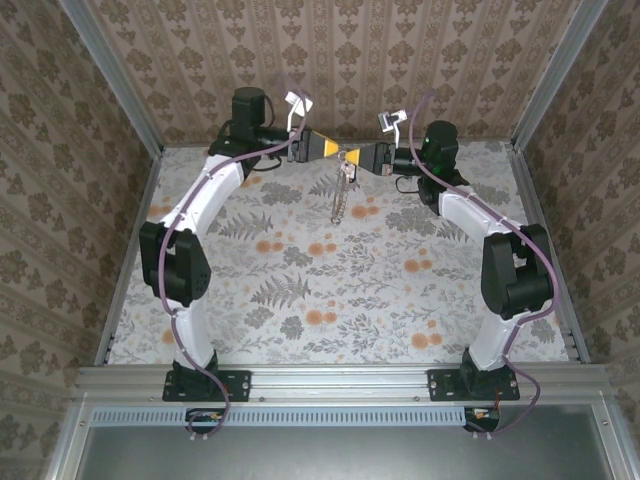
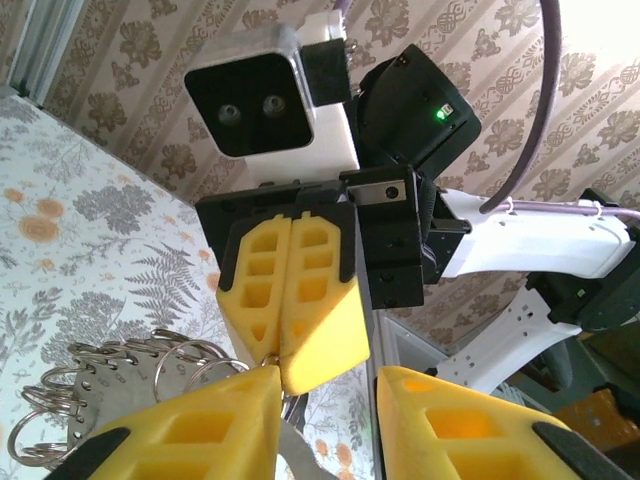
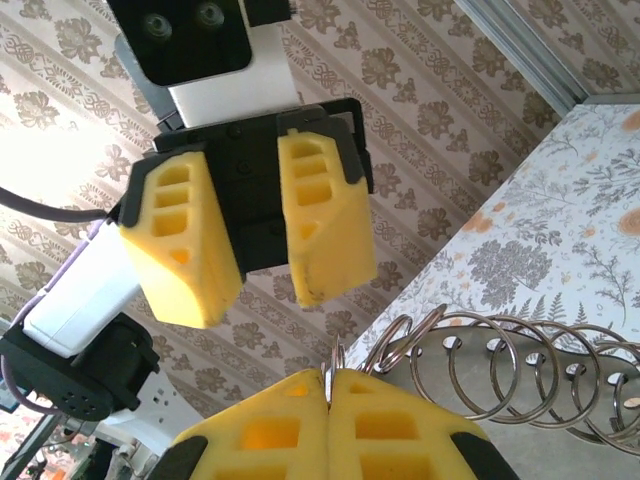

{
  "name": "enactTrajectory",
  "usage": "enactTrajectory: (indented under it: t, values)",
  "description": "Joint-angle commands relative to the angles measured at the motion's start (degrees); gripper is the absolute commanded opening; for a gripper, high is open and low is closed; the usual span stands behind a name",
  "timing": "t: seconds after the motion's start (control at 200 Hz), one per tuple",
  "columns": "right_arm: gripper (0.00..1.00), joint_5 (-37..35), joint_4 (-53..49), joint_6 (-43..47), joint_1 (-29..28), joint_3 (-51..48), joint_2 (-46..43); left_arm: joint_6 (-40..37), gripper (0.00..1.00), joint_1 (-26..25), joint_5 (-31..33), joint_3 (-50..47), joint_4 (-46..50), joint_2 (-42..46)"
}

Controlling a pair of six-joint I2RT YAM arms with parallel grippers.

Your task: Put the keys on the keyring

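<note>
While the right gripper [image 3: 330, 378] is clenched, its 2 yellow pads pressed flat together on a thin wire loop of the keyring [image 3: 500, 372], the left gripper [image 3: 262, 300] faces it tip to tip. The left gripper's fingers stand apart, with nothing visibly caught between them. The keyring hangs from that pinch, up in the air over the far middle of the table [image 1: 300, 300].

The hold looks slight to me: 1 thin loop at the very tips of the pads carries the whole dangling bundle. If the left gripper closes on it off-centre or pulls sideways, the loop could slide out and the keyring would drop to the table. The 2 sets of fingers are also very near each other, so a misjudged advance could knock pad against pad and shake the hold.

The top view gives the layout, with the grippers meeting and the keyring hanging straight below them. There the keyring is a thin dark streak, too small to make out its parts. The right wrist view resolves it into a grey strip with holes, each carrying a wire ring, and shows the gap between the left gripper's fingers head-on. The left wrist view shows the reverse: the right gripper's pads are shut with no gap. It also shows a grey sliver beside 1 left finger, and I cannot tell whether the 2 touch.
</note>
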State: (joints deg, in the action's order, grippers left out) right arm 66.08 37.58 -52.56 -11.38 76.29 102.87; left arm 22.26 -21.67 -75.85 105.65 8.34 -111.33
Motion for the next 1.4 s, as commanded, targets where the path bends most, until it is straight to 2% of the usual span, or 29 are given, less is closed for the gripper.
enactTrajectory:
  t: [0.0, 1.395]
  values:
    - [0.00, 1.6, 3.7, -0.3, 0.2, 0.3, -1.3, -2.7, 0.30, 0.0, -2.3, 2.0, 2.5, -0.8]
    - [0.00, 0.5, 2.3, 1.2, 0.7, -2.3, -3.8, -7.2, 0.30, -1.6, -0.8, 1.8, 7.0, -2.5]
